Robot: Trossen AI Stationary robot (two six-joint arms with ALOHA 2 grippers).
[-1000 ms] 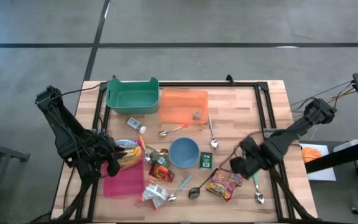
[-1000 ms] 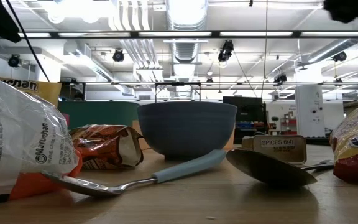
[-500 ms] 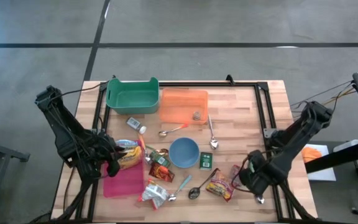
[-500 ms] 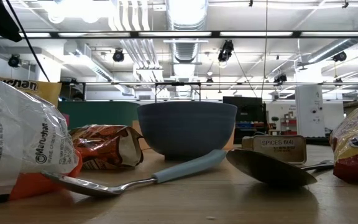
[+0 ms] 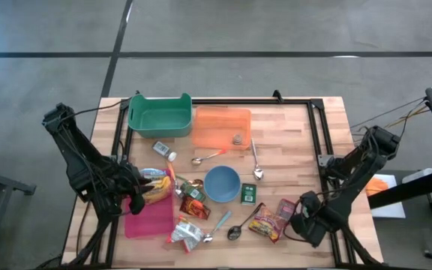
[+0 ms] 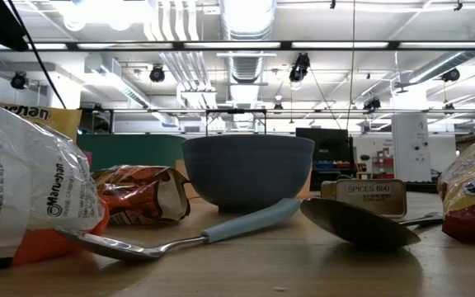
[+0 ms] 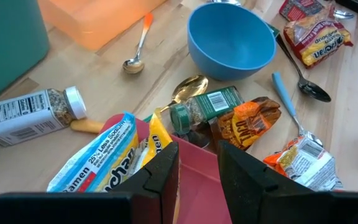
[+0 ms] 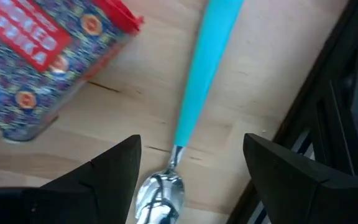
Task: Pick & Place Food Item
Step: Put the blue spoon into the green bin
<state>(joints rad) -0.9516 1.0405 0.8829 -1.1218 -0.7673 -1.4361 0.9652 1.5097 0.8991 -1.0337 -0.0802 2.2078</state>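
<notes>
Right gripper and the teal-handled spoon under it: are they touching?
Apart. In the right wrist view the right gripper has its fingers spread to either side of the teal-handled spoon, with bare wood showing between each finger and the spoon.

I see a wooden desk (image 5: 291, 142) carrying a green bin (image 5: 159, 116), orange tray (image 5: 222, 127), blue bowl (image 5: 222, 184), pink mat (image 5: 150, 217), spice jar (image 5: 165, 151), green tin (image 5: 248, 194), scattered spoons and snack packets (image 5: 268, 223).

occluded: my right gripper (image 5: 311, 223) covers teal-handled spoon (image 8: 191, 93) overhead | cut off: ramen packet (image 6: 472, 198) at 3 o'clock, low view
</notes>
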